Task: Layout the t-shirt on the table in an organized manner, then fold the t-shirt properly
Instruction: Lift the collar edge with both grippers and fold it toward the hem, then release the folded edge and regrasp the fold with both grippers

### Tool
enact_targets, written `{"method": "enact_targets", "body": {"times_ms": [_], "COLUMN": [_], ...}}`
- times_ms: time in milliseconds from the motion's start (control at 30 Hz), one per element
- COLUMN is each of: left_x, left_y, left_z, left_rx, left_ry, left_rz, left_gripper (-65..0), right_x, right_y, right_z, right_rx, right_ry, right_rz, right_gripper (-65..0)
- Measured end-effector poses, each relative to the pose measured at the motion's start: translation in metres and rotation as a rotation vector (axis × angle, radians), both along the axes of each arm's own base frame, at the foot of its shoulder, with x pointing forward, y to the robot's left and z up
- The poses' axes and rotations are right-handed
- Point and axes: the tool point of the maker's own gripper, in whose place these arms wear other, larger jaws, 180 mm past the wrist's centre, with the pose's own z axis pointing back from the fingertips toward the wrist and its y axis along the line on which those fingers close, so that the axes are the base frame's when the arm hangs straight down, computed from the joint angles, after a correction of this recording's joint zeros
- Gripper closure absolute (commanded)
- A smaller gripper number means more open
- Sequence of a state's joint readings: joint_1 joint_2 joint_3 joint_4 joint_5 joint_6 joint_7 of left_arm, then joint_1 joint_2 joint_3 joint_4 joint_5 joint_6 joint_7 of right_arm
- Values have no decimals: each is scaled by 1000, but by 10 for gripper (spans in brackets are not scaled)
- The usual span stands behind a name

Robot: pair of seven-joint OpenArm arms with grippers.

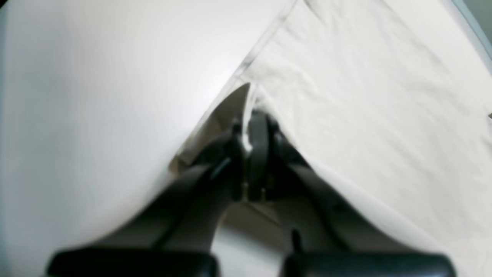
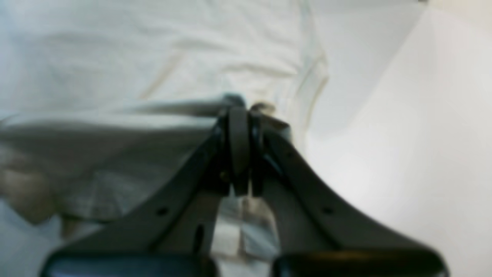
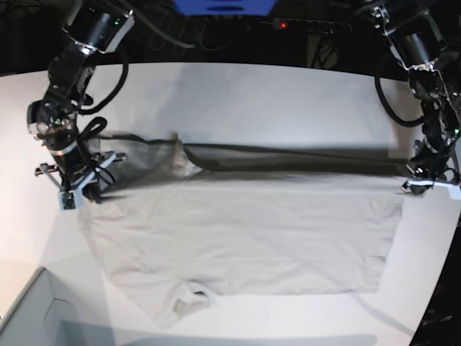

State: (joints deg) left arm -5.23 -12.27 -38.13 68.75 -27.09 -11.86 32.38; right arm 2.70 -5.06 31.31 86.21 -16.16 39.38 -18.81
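The light grey-beige t-shirt [image 3: 245, 238] lies spread across the white table [image 3: 252, 101], with a sleeve near the front edge. A line short of its far edge is lifted and stretched taut between both grippers, casting a dark shadow band on the fabric behind it. My right gripper [image 3: 81, 191] is shut on the shirt's left end, and the right wrist view shows it [image 2: 240, 113] pinching bunched fabric [image 2: 153, 57]. My left gripper [image 3: 409, 186] is shut on the right edge, and the left wrist view shows it [image 1: 250, 129] pinching the fabric edge [image 1: 365, 115].
A pale grey box corner [image 3: 29, 313] sits at the front left of the table. A power strip [image 3: 306, 26] and cables lie beyond the table's back edge. Bare tabletop [image 1: 96, 115] shows beside each gripper [image 2: 423, 134].
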Motion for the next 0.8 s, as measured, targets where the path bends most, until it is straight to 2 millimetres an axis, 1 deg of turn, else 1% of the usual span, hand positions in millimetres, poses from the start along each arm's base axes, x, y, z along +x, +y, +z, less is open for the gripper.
{"method": "enact_targets", "body": {"times_ms": [100,200,300,400,433,567,633,800], "left_x": [10,18,22,24,24,28,28,29], "left_y": [0,-1,0,5,7,6,6,5], "left_z": [3,3,0,-2,-2,-3,-3,-3], "left_rx": [-14,-31,-44,-48,-45,-53,-55,-59], "left_ry": [-12,-22,-11,-6,-3,-2,-4,-4], "left_rz": [5,9,11,19,23,23,23,23], "left_gripper": [-1,-1,-1,-1,-1,-1,-1,-1], "right_x": [7,14,26,37,38,35,34,38], "right_y": [5,2,3,10,13,24,26,27], "right_z": [-10,-11,-4,6,6,-12,-17,-18], "right_rx": [17,21,17,9,5,19,27,35], "right_ry": [30,30,16,-13,-16,33,50,52], "right_rz": [16,14,26,58,71,109,111,114], "right_gripper": [0,0,0,0,0,0,0,0]}}
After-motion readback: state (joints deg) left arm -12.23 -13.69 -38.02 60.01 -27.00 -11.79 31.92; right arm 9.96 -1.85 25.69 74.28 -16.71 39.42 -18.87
